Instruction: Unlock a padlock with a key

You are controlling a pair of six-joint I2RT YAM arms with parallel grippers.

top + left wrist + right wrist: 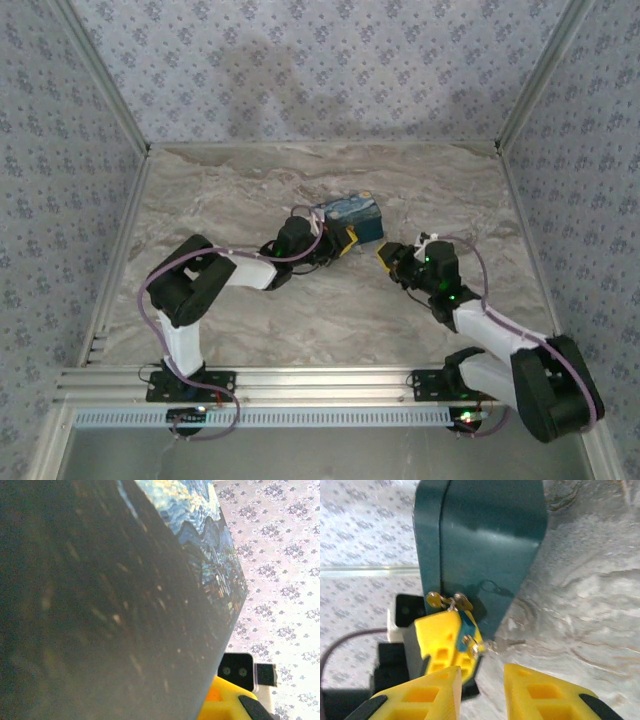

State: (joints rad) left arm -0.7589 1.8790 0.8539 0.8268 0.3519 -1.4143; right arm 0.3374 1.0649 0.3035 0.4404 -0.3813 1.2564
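Tiny bluish padlock (468,624) hangs on the dark box (485,540) front — silvery key (507,642) juts beside it.

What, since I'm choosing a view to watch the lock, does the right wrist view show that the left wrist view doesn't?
Right wrist only: the small bluish padlock at a brass latch, the marble table, and the right gripper, jaws open. Left wrist only: the night-sky print on the box. Both: the box, the patterned wall, and the left gripper, seemingly pinching the padlock.
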